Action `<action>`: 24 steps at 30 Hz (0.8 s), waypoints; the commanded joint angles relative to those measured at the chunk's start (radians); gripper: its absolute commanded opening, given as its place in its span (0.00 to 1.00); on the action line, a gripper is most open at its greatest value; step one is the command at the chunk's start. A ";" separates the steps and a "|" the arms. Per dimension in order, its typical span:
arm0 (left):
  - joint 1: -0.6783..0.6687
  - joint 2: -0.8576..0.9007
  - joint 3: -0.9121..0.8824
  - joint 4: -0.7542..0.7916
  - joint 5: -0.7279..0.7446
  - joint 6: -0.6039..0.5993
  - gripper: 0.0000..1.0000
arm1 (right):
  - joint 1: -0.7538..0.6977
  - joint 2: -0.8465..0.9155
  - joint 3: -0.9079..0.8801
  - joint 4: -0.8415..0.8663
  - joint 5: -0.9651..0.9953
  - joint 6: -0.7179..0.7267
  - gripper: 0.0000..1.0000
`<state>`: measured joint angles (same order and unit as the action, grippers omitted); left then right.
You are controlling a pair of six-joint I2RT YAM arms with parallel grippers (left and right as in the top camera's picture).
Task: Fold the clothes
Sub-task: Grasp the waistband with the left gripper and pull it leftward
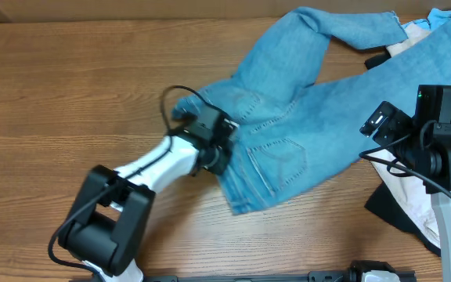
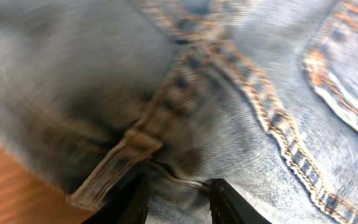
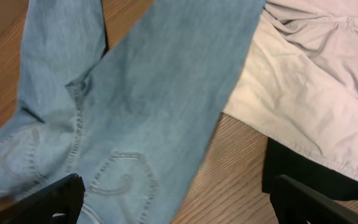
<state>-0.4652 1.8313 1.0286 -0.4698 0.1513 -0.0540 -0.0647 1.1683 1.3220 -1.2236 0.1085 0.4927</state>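
The left gripper (image 1: 227, 153) sits at the waist of the jeans (image 1: 304, 102); I cannot tell if it pinches them. The right gripper (image 3: 179, 202) is spread wide above one leg.

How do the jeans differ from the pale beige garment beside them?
The jeans are light blue denim with stitched pockets; the beige garment is plain and pale. The jeans spread across the middle of the table; the beige garment sits at its right edge, partly under a jeans leg. Both lie unfolded.

No legible text, label, brand or number on anything
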 commanded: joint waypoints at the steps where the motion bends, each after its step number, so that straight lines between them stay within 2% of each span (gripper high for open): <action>1: 0.159 0.067 -0.031 -0.023 -0.102 -0.040 0.37 | -0.005 -0.004 0.021 0.002 0.003 -0.002 1.00; 4: 0.278 0.067 -0.031 -0.023 -0.106 -0.039 0.37 | -0.005 -0.004 0.021 0.002 0.003 -0.003 1.00; 9: 0.398 0.063 -0.009 -0.043 -0.059 -0.020 0.40 | -0.005 -0.004 0.021 0.006 0.003 -0.003 1.00; 13: 0.405 0.016 0.050 -0.154 -0.029 0.014 0.50 | -0.005 -0.004 0.021 0.014 0.003 -0.003 1.00; 17: 0.339 -0.110 0.105 -0.319 -0.019 -0.017 0.55 | -0.005 -0.003 0.021 0.014 0.004 -0.003 1.00; 18: 0.316 -0.145 0.108 -0.344 -0.020 -0.044 0.56 | -0.005 -0.003 0.021 0.014 0.003 -0.003 1.00; 20: 0.267 -0.228 0.108 -0.395 -0.031 -0.185 0.59 | -0.005 -0.003 0.021 0.014 0.003 -0.011 1.00; 22: 0.238 -0.293 0.108 -0.460 -0.020 -0.365 0.72 | -0.005 -0.003 0.021 0.013 0.003 -0.026 1.00; 24: 0.214 -0.345 0.107 -0.543 0.006 -0.512 0.78 | -0.005 -0.003 0.021 0.013 0.003 -0.029 1.00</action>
<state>-0.2314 1.5684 1.1156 -0.9596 0.1356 -0.2852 -0.0647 1.1683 1.3220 -1.2160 0.1085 0.4831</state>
